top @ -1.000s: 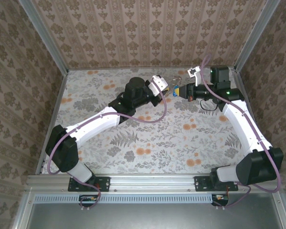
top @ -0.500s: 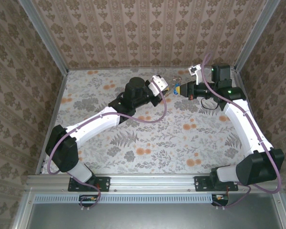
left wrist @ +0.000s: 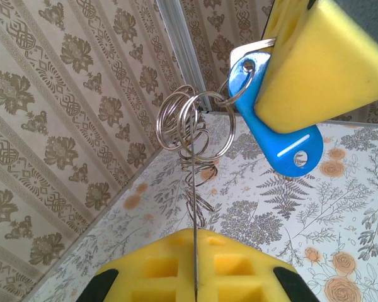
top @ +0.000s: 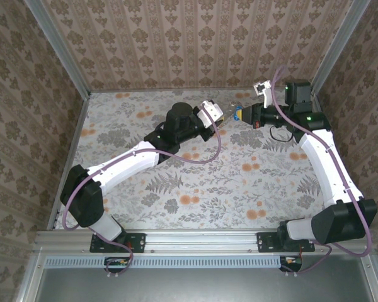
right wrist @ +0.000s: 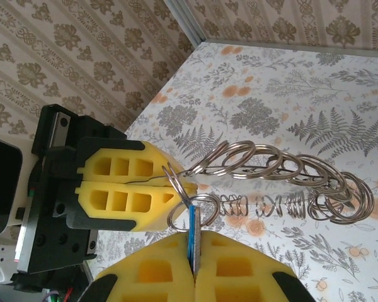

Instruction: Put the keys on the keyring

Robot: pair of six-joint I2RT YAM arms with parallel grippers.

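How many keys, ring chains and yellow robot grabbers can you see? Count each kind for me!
Blue plastic-headed metal key: 1
Chain of thin silver metal rings: 1
Yellow-padded grippers: 2 (left gripper, right gripper)
Total: 4

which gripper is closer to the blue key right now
Right. The right gripper has its jaws shut on the blue key itself. The left gripper sits across from the key, apart from it, pinching the keyring.
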